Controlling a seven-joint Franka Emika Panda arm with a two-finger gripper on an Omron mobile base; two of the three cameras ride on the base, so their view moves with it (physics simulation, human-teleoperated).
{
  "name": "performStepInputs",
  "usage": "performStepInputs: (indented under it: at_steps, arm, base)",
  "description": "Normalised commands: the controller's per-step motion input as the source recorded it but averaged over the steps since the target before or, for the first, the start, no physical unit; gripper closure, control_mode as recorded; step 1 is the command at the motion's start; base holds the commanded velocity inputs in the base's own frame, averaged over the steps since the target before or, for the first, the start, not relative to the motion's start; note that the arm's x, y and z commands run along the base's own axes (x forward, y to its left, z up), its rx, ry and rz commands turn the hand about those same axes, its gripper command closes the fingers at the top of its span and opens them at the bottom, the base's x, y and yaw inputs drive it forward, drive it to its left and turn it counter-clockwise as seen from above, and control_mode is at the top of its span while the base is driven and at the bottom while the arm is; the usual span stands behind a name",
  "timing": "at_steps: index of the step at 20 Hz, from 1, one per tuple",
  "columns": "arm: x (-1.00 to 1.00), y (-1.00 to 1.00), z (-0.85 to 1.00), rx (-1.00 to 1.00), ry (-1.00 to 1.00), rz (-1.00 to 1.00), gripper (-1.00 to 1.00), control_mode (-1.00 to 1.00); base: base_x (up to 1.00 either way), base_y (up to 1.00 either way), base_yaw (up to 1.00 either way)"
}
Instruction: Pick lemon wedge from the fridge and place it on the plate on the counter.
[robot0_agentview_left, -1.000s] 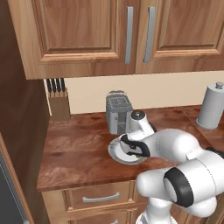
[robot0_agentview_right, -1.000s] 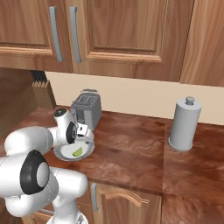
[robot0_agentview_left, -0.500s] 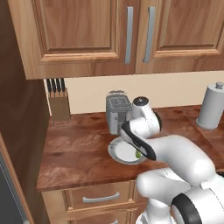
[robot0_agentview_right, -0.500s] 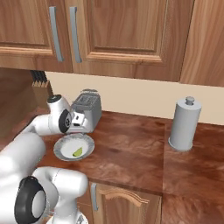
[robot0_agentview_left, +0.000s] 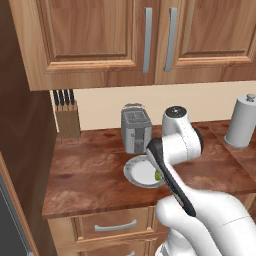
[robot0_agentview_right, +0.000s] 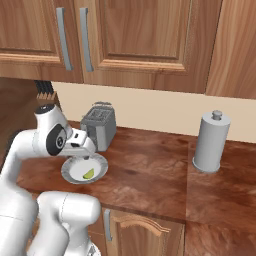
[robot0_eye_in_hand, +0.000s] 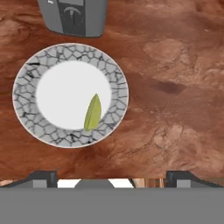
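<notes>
The lemon wedge (robot0_eye_in_hand: 92, 112) lies on the plate (robot0_eye_in_hand: 30, 111), on the right side of its white centre and reaching onto the grey crackled rim. The plate rests on the reddish-brown counter (robot0_eye_in_hand: 175, 61) just in front of the toaster. My gripper (robot0_eye_in_hand: 111, 177) hovers above the plate, open and empty, its two fingertips (robot0_eye_in_hand: 43, 177) set wide apart. From the right base camera the gripper (robot0_agentview_right: 85, 150) hangs over the plate (robot0_agentview_right: 72, 172) with the wedge (robot0_agentview_right: 88, 174) below it. In the left base view my arm covers part of the plate (robot0_agentview_left: 137, 172) and the wedge (robot0_agentview_left: 158, 176).
A grey toaster (robot0_agentview_right: 99, 126) stands right behind the plate. A knife block (robot0_agentview_left: 66, 120) sits at the back left by the brown side wall. A grey paper-towel holder (robot0_agentview_right: 210, 142) stands to the right. Wooden cabinets hang overhead. A grey fridge edge (robot0_agentview_left: 7, 220) shows at far left.
My hand has lifted up and away from the plate, and the arm has straightened upward. The lemon wedge stays lying on the plate.
</notes>
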Motion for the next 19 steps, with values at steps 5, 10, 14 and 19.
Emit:
performStepInputs:
  at_steps: [5,10,14,19]
  arm:
    - [-0.82,-0.31,0.65,0.07,0.04,0.00,-1.00,-1.00]
    - [-0.74,-0.34,0.58,0.08,0.01,0.00,-1.00,-1.00]
    - [-0.66,-0.29,0.45,0.06,0.00,0.00,-1.00,-1.00]
    - [-0.29,-0.01,0.44,0.01,0.02,0.00,-1.00,-1.00]
  base:
    - [0.00,0.00,0.00]
    - [0.00,0.00,0.00]
    - [0.00,0.00,0.00]
    - [0.00,0.00,0.00]
